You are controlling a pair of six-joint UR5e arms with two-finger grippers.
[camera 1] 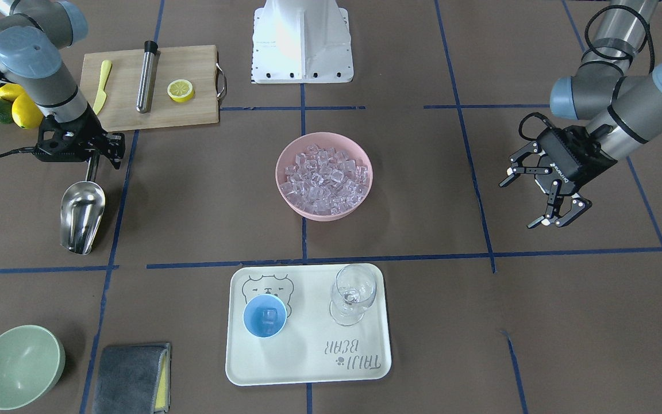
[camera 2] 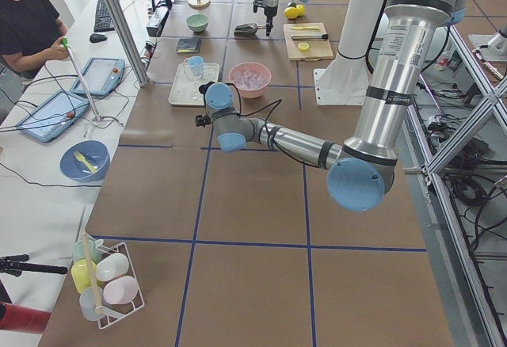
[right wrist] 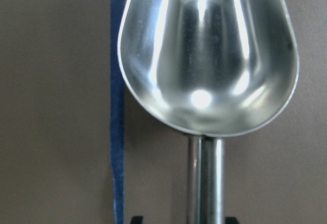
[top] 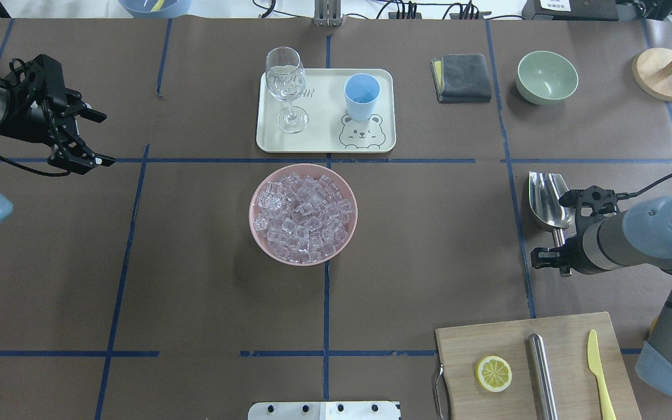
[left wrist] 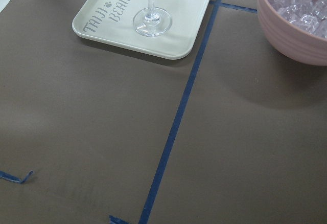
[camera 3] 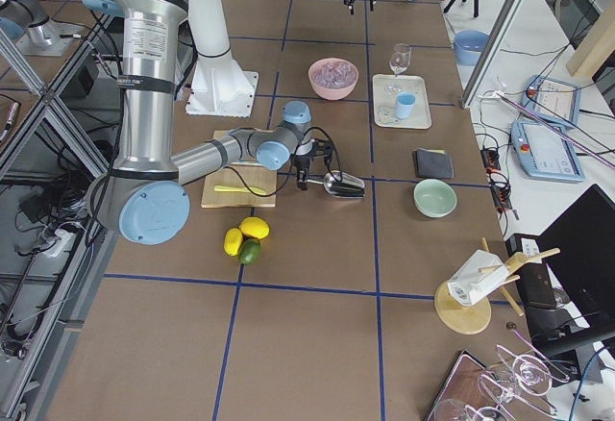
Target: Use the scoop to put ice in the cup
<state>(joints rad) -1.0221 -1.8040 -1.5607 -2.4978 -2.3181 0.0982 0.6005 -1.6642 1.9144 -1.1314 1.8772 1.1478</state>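
The steel scoop (camera 1: 82, 210) lies on the table at the robot's right, trough up and empty (right wrist: 207, 55), also in the overhead view (top: 549, 198). My right gripper (camera 1: 93, 155) (top: 563, 248) is low over the scoop's handle, open, jaws on either side of it. The light-blue cup (camera 1: 264, 315) (top: 361, 96) stands on a cream tray (camera 1: 308, 359) and holds an ice cube or two. A pink bowl (camera 1: 279, 172) (top: 254, 230) at the table's middle is heaped with ice (camera 1: 325, 178) (top: 304, 219). My left gripper (camera 1: 523, 201) (top: 102, 139) is open, empty, raised far off.
A clear stemmed glass (camera 1: 353, 293) shares the tray. A cutting board (camera 1: 118, 112) behind the scoop carries a steel cylinder (camera 1: 147, 75), a lemon half (camera 1: 180, 90) and a yellow knife (camera 1: 101, 86). A green bowl (camera 1: 18, 365) and a grey cloth (camera 1: 130, 376) lie by the far edge.
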